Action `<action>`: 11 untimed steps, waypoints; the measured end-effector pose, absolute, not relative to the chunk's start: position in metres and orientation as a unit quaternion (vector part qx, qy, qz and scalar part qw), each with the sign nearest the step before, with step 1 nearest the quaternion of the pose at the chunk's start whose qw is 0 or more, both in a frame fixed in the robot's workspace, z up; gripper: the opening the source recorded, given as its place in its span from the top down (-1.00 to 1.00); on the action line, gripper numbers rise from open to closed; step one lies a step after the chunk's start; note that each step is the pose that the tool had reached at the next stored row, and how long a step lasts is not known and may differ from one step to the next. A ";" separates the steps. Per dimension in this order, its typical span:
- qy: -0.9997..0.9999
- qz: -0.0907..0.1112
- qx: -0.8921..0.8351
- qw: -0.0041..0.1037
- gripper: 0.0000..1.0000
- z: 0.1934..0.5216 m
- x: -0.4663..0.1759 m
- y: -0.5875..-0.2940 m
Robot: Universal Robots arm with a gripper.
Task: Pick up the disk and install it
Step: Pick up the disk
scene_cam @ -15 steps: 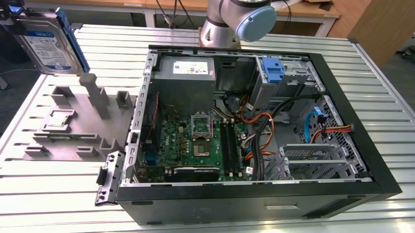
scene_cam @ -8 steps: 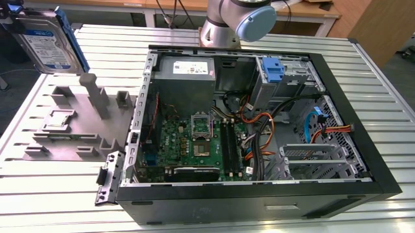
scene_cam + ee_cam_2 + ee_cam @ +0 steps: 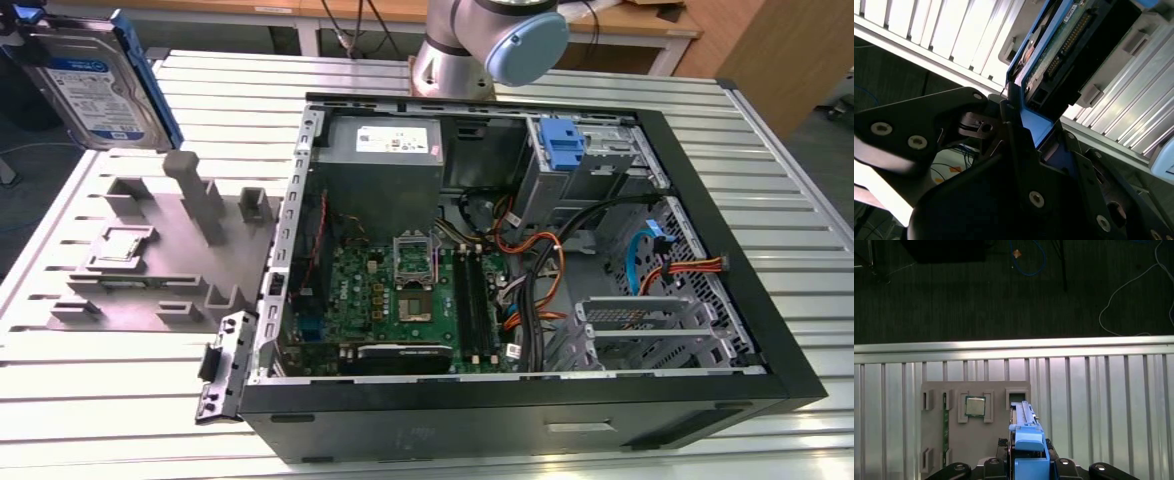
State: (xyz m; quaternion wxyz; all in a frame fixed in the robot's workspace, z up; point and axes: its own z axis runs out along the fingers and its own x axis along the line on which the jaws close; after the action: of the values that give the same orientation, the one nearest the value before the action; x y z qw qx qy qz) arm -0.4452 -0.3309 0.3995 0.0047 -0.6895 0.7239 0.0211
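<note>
Silver-grey disk (image 3: pixel 91 85) with blue rails, label facing out: held aloft on edge at the exterior view's far left, above the grey fixture tray (image 3: pixel 147 260). Gripper (image 3: pixel 1029 461): jaws clamped narrow on the disk's blue rail. Open computer case (image 3: pixel 534 250): on the slatted table (image 3: pixel 120 380), toward the exterior view's right of the tray.

1. The disk (image 3: pixel 1026 437), edge-on with its blue rail, sits in the gripper (image 3: pixel 1029 466), black jaws closed on both sides.
2. It hangs over a grey holder (image 3: pixel 979 450) on the slatted metal table (image 3: pixel 1104 405).
3. The holder carries 1 square processor chip (image 3: pixel 974 406) and 1 green memory strip (image 3: pixel 945 427).
4. Beyond the table edge lies dark floor (image 3: pixel 954 300) with loose cables (image 3: pixel 1029 262).
</note>
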 end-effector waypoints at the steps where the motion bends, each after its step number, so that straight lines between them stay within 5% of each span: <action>1: 0.724 0.021 -0.690 0.005 0.27 0.400 -0.445 -0.331; 11: 0.724 0.021 -0.690 0.005 0.27 0.405 -0.445 -0.331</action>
State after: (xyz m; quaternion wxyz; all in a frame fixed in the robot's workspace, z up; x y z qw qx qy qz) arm -0.4452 -0.3309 0.4053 0.0047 -0.6895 0.7239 0.0211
